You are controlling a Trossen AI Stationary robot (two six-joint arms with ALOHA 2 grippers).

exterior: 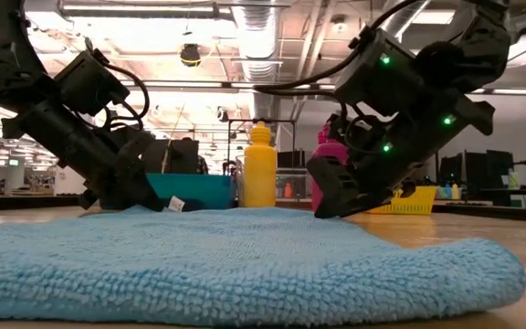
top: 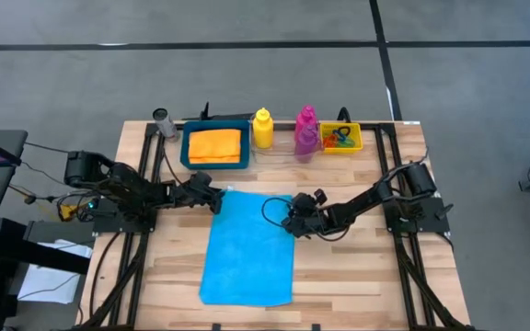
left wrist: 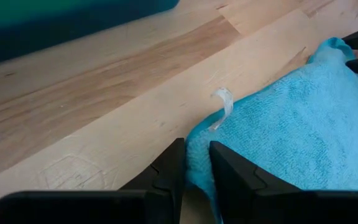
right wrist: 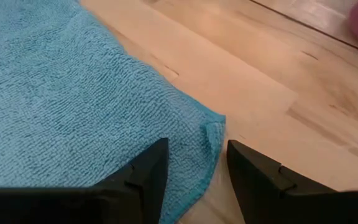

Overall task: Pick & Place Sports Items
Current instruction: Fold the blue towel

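High view: your soft cyan terry cloth (top: pixel 247 248) lies flat mid-table, both grippers at its far corners. Left wrist view: left gripper (left wrist: pixel 196 163) straddles one corner. Right wrist view: right gripper (right wrist: pixel 196 163) straddles the other corner, jaws apart, nothing gripped. It's limp, so hold the corners.

Two dark robot arms
Black jointed links trailed looped black cables (small green lights glowed on one wrist housing).
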